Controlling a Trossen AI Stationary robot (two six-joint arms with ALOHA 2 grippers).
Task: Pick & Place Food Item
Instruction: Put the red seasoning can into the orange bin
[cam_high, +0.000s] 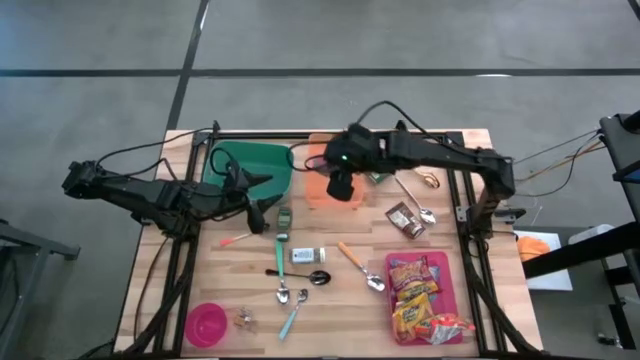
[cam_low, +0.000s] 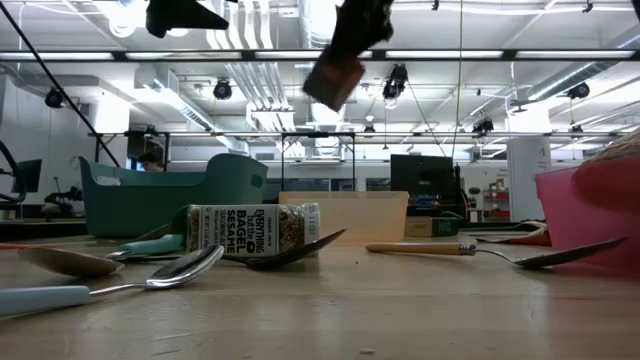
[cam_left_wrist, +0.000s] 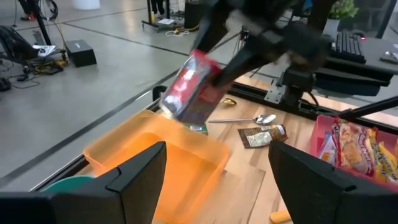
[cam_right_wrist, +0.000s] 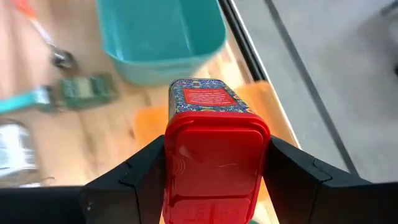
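Two fingers of the right gripper (cam_high: 341, 186) clamp the red-lidded patterned tin (cam_high: 342, 187) above the orange plastic bin (cam_high: 316, 190). Low view: tin hangs tilted. Right wrist view: rigid, smooth walls, likely slippery; hold across the lid. Left gripper (cam_high: 262, 207) waits alongside, parted, empty.

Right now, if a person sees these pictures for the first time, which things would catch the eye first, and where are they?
The eye goes first to the red-lidded tin, clamped in the right gripper and held in the air above the orange bin at the table's far side. Next to that bin stands the green bin, with the left gripper open close by. At the near right, a pink tray holds bright snack packets.
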